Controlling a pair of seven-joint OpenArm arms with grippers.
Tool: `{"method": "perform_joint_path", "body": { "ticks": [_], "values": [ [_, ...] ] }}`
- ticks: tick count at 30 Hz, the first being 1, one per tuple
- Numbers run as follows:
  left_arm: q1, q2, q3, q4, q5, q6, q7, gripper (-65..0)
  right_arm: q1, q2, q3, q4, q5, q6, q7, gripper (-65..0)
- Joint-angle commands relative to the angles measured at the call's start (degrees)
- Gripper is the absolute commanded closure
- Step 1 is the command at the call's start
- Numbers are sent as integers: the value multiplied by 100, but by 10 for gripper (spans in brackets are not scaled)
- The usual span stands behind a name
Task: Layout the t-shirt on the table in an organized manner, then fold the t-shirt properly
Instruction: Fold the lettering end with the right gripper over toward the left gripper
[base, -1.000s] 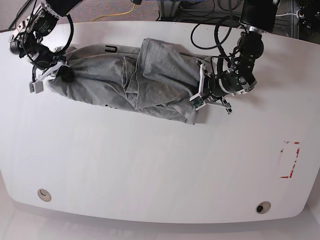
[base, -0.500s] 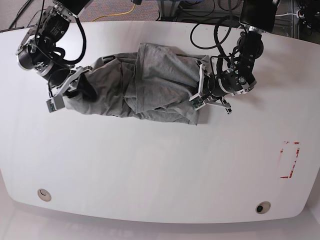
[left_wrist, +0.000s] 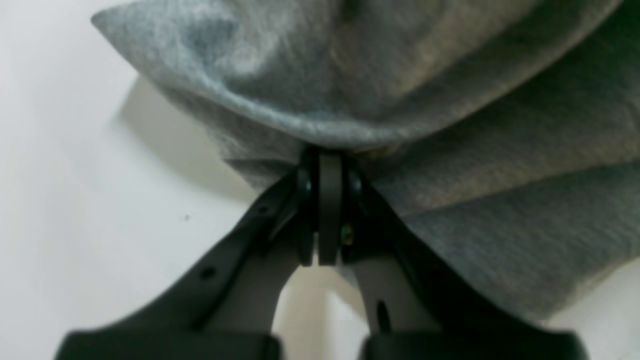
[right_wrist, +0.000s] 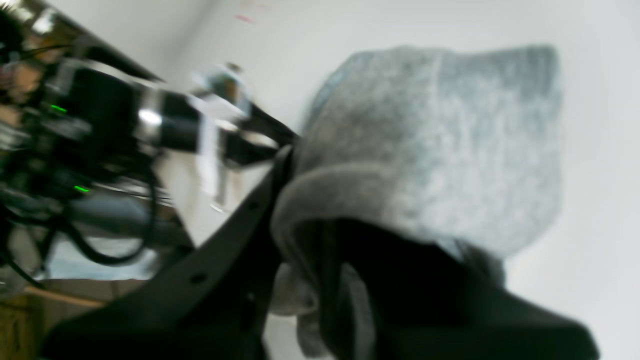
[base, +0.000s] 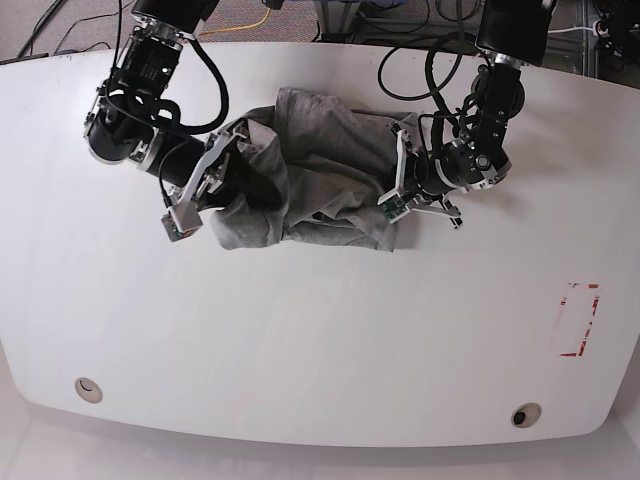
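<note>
The heather-grey t-shirt (base: 320, 170) lies bunched in a wrinkled heap on the white table (base: 300, 330), at the back middle. My right gripper (base: 212, 188), on the base view's left, is shut on the t-shirt's left part; in the right wrist view the fabric (right_wrist: 430, 145) drapes over the gripper (right_wrist: 300, 210). My left gripper (base: 400, 197), on the base view's right, is shut on the t-shirt's right edge; in the left wrist view the jaws (left_wrist: 320, 160) pinch a grey fold (left_wrist: 400, 100). The lettering is hidden.
A red rectangular mark (base: 580, 320) is at the right of the table. Two round holes (base: 88, 389) (base: 524, 413) sit near the front edge. Cables and equipment (base: 400, 20) lie beyond the back edge.
My right gripper has moved right and toward the front with the t-shirt's left part, bunching the shirt into a narrower heap. My left gripper has stayed almost still.
</note>
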Motion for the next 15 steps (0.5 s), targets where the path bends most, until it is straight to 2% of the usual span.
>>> {"method": "perform_joint_path", "body": {
  "ticks": [1, 9, 15],
  "values": [
    [30, -2, 18, -66, 156, -52, 310, 0, 73, -83, -223, 109, 138, 10, 119, 0],
    [30, 130, 18, -66, 156, -52, 310, 0, 205, -144, -996, 100, 94, 10, 158, 0],
    [48, 147, 18, -39, 156, -52, 310, 0, 214, -127, -1445, 100, -504, 10, 361, -2]
  ]
}}
